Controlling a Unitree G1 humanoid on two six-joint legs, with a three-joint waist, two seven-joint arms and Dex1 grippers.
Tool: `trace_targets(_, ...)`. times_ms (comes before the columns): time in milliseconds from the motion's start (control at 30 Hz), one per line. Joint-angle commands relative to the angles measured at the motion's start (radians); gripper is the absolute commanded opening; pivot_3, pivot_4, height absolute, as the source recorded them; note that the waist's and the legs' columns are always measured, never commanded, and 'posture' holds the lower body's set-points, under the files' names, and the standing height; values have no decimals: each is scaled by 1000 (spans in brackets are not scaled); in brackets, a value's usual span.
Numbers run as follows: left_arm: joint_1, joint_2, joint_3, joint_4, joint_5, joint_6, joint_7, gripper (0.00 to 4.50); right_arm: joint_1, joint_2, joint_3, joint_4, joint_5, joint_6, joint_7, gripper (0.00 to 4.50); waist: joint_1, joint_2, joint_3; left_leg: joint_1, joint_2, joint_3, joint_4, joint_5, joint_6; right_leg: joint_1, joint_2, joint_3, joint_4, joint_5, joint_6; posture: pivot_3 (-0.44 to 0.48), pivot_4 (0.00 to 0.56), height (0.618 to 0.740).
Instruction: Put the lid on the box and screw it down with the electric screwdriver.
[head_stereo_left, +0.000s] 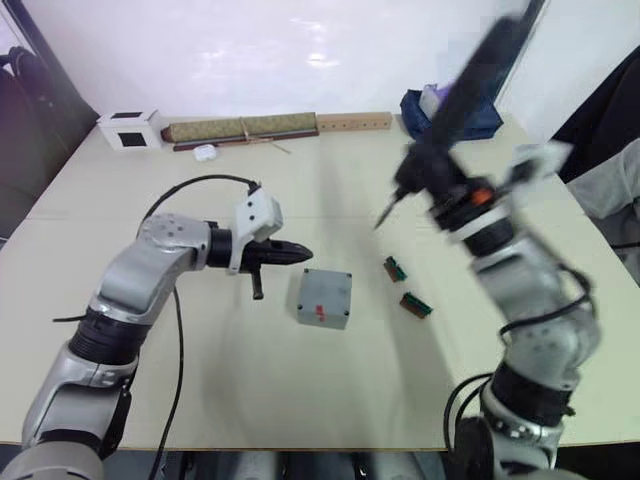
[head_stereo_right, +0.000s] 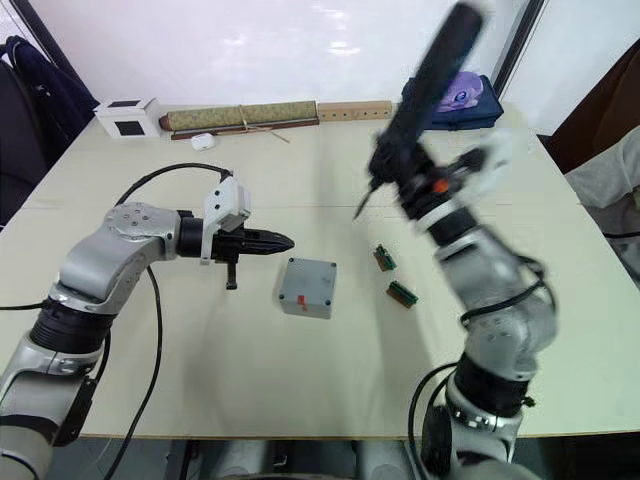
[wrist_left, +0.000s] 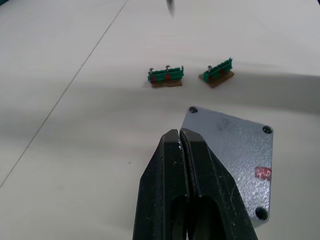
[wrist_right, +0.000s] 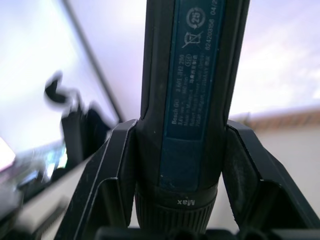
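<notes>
So the right gripper (wrist_right: 175, 165) has its fingers clamped around the electric screwdriver (head_stereo_left: 450, 120), holding it high and tilted, bit aimed down-left toward the table (head_stereo_left: 300, 400). My guess is that keeps the tip clear until it's lined up over a corner screw. The lid (wrist_left: 235, 145) already looks seated on the box (head_stereo_left: 324, 298): flat grey top, screw holes at the corners, red mark on the side. The left gripper (head_stereo_left: 290, 254) is pinched closed on nothing, hovering just beside the box on its left, probably ready to steady it. The box sits below and left of the bit, well apart from it. Two little green screw holders (head_stereo_left: 394, 268) lie to its right.
</notes>
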Motion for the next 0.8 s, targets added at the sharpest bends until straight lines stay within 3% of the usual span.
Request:
trace_targets(33,33,7,-39,-11,39,-64,-28,0,21,-16,67,-50,-62,-131,45,1807,0,0,0,0,0,0,0,0,0,0,1,0,0,0,0,0,150,740)
trace_targets(467,80,-23,-125,26,151,-160,-28,0,107,-35,179,-55,-135,-219,55,1807,1,0,0,1,2,-1,-1,0,-1,0,2,-1,0,0,-1,0,150,740)
trace_targets(800,78,-38,-118,39,155,-159,-35,0,160,-26,210,27,-196,-309,70,1807,2,0,0,3,2,-1,-1,0,-1,3,2,-1,0,0,-1,0,150,740)
